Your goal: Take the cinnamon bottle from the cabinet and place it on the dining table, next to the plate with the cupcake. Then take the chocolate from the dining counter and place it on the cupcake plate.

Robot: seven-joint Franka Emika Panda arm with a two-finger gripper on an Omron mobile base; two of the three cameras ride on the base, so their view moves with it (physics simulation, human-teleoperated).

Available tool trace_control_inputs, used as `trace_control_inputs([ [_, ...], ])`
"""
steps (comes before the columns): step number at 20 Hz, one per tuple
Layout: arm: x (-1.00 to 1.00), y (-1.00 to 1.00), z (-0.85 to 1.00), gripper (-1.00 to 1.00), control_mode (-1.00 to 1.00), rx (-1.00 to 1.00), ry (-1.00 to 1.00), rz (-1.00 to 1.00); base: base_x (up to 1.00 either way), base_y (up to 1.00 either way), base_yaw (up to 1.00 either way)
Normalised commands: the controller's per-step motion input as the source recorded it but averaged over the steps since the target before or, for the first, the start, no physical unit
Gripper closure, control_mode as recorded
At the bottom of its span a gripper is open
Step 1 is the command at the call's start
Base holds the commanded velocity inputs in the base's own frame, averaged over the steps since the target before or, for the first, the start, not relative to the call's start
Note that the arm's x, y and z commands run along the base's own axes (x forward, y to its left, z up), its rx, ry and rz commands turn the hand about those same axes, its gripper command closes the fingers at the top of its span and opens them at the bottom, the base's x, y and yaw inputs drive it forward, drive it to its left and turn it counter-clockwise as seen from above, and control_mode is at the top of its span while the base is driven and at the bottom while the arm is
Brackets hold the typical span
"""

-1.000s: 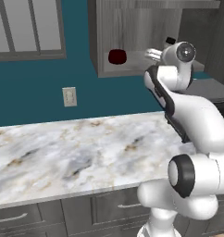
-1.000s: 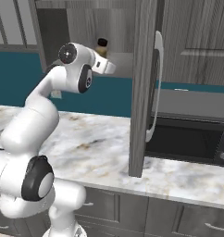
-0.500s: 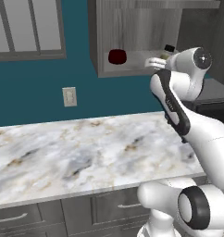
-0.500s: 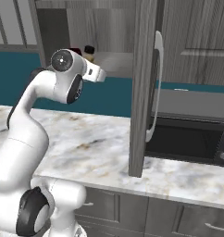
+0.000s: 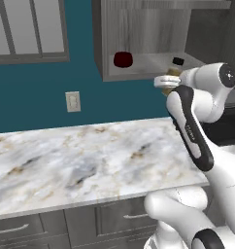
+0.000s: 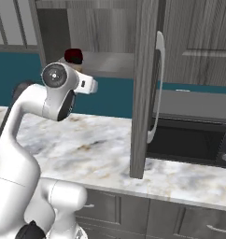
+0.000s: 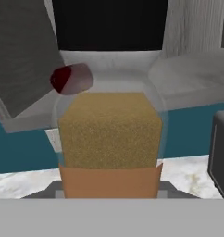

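Gripper (image 5: 164,81) is clamped on the cinnamon bottle (image 5: 173,74); looks light, smooth and slippery, so hold mid-body.

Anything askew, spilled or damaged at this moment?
Nothing stands out. The claw holds the cinnamon bottle upright, capped, just outside the open cabinet. The dark red bowl sits on its shelf. No spill on the marble counter.

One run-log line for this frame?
stage: bottle out of cabinet | gripper: shut on cinnamon bottle | dark red bowl: on shelf
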Motion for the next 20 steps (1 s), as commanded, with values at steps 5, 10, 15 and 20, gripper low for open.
trace_control_inputs([
  [5, -0.62, 0.25, -0.15, 1.0, -1.0, -0.16, 0.0, 0.02, 0.0, 0.0, 0.0],
  [10, -0.5, 0.19, -0.09, 1.0, -1.0, -0.07, 0.04, 0.0, 0.0, 0.0, 0.0],
  [15, -0.3, 0.07, -0.02, 1.0, -1.0, 0.0, 0.08, 0.0, 0.0, 0.0, 0.0],
  [20, 0.0, 0.0, 0.0, 1.0, 1.0, -0.01, 0.0, 0.0, 0.0, 0.0, 0.0],
])
